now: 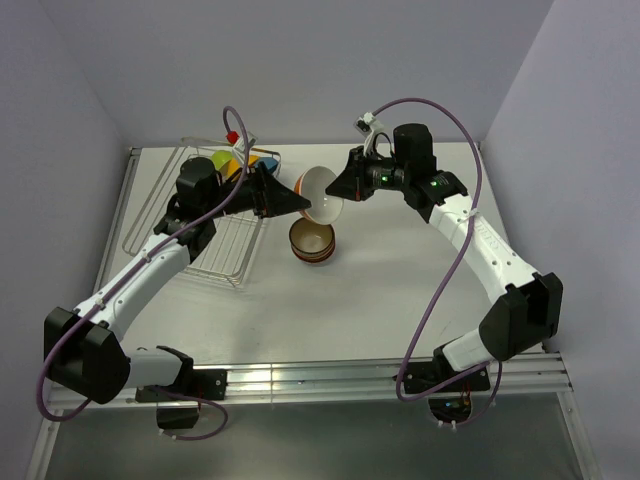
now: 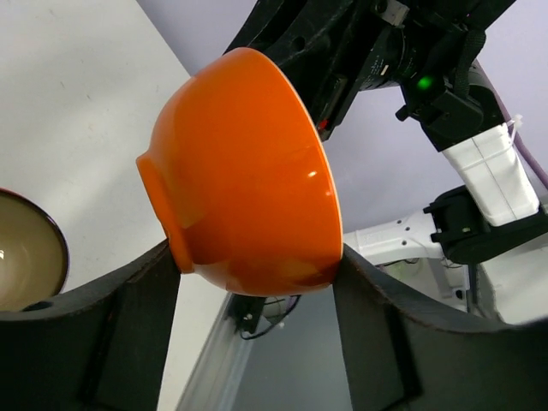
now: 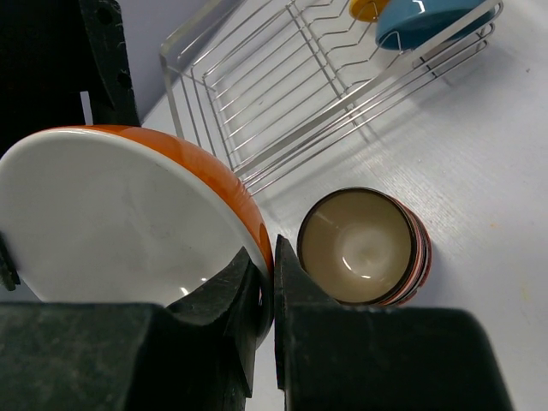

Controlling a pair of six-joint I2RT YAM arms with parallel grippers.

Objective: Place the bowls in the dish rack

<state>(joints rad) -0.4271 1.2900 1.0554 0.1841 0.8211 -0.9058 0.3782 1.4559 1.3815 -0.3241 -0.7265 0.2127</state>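
Overhead; wrist close-ups sharing orange bowl point(image 2: 244, 171)

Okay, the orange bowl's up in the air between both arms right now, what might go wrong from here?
1. The right pincer pinches only the rim of the orange bowl, so it might slip or tilt.
2. The left pincer spans the bowl's smooth, curved outside. Whether it grips is unclear, so an early release may drop it.
3. The stacked bowls sit close by below, and a fall could strike them.
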